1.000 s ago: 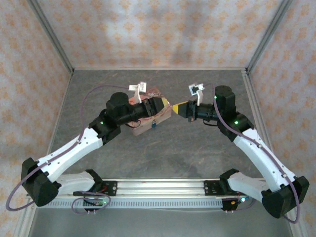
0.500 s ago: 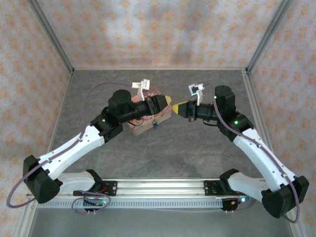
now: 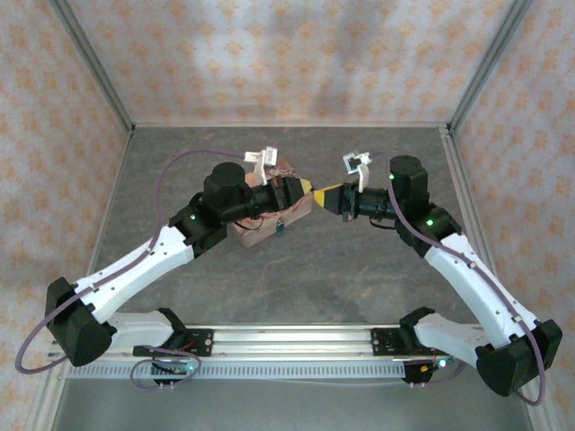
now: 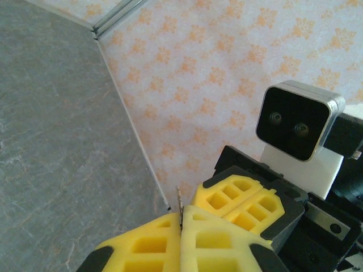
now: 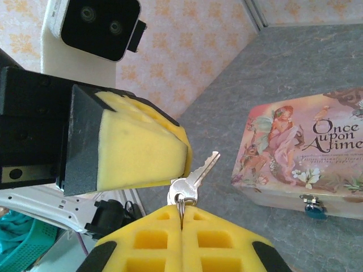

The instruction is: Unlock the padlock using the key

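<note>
box (image 5: 306, 158): pink floral, off to the left of the right gripper (image 5: 181, 218).
left gripper (image 4: 180, 222): pads pressed together on the key (image 5: 195, 177).
right gripper: clamped on the key ring (image 5: 181, 205), tip to tip with the left.
key: just above the right gripper's tips, blade slanting up-right.
padlock (image 5: 313, 208): blue, on the box front, well apart from both grippers.

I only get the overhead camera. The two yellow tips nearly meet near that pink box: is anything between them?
Observer: Yes. The right fingers pinch a small ring with the key on it.
Operator: What's the blue speck on the pink box?
Observer: A tiny padlock, hanging from the clasp on its front.
Operator: And the left fingers?
Observer: Shut, with a thin metal sliver standing out of their seam.
</note>
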Controlling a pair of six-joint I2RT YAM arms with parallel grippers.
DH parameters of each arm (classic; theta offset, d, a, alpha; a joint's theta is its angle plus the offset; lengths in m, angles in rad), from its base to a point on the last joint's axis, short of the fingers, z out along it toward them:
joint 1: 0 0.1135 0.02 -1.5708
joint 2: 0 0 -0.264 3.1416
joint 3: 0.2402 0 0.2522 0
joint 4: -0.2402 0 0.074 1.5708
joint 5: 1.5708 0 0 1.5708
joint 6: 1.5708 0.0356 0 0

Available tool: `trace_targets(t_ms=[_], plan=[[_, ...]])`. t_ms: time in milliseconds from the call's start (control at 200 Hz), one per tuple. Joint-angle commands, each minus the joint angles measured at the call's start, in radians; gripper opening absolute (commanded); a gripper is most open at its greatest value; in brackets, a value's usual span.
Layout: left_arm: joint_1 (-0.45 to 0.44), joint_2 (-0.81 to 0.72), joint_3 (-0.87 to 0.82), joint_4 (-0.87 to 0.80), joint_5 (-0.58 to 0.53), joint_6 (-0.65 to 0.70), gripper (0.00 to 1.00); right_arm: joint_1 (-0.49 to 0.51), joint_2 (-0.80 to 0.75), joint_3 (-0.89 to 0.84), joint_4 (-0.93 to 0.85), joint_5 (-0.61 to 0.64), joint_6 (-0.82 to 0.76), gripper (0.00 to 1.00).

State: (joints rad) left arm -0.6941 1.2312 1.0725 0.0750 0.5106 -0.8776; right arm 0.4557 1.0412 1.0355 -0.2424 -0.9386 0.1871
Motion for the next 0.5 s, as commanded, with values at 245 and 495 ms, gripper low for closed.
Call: trace_targets(t_ms=[245,495], plan=[[-0.007,-0.030,0.122,-0.239,-0.083,0.167,0.00,-0.026,-0.046,-0.023,0.000,0.073,-0.002,0.34],[-0.010,-0.031,0.280,-0.535,-0.119,0.414,0.00,-0.083,-0.080,-0.072,0.149,0.066,0.128,0.40]])
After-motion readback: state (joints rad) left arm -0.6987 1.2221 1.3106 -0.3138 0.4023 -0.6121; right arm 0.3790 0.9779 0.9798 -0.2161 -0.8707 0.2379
